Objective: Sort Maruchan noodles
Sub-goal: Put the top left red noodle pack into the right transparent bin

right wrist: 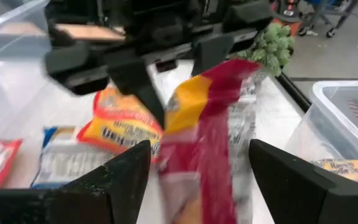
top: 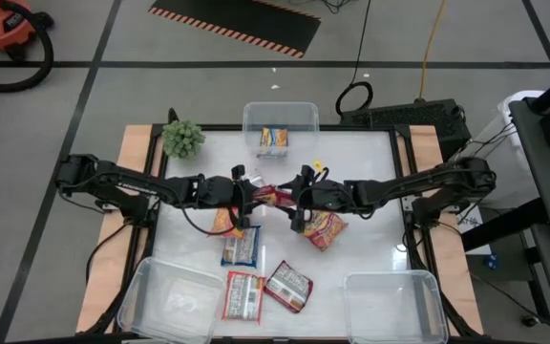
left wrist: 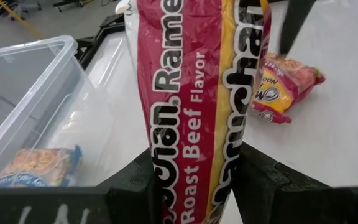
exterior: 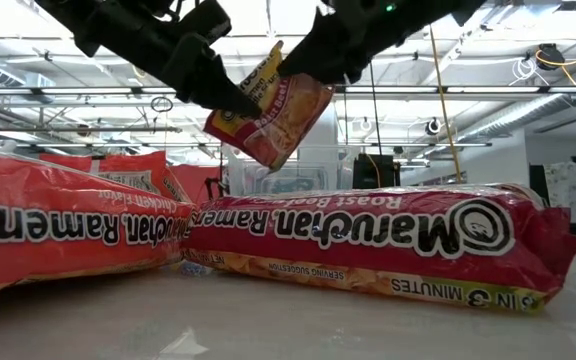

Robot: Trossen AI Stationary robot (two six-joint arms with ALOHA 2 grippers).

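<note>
My left pincer [top: 253,197] pinches a red-and-yellow Roast Beef packet [top: 267,197] above the middle of the surface [top: 370,239]; in the left wrist view both fingers [left wrist: 135,186] press on the packet's sides. In the low view the packet hangs tilted, clear of the surface. My right pincer [top: 296,199] sits at the packet's other end, fingers spread with the packet between them, not touching in the right wrist view.

Other packets: an orange-yellow one [top: 225,222] just under my left pincer, a blue-and-white one [top: 241,247] beside it, two red-and-white ones [top: 243,295] [top: 288,286] near the front edge, and a red-yellow one [top: 325,228] under my right arm. One blue-yellow packet [top: 274,140] lies in the clear tub [top: 281,112] at the far edge. Two more clear tubs sit at the front left [top: 151,277] and front right [top: 390,282]. Green plant [top: 183,139] at the far left corner.
</note>
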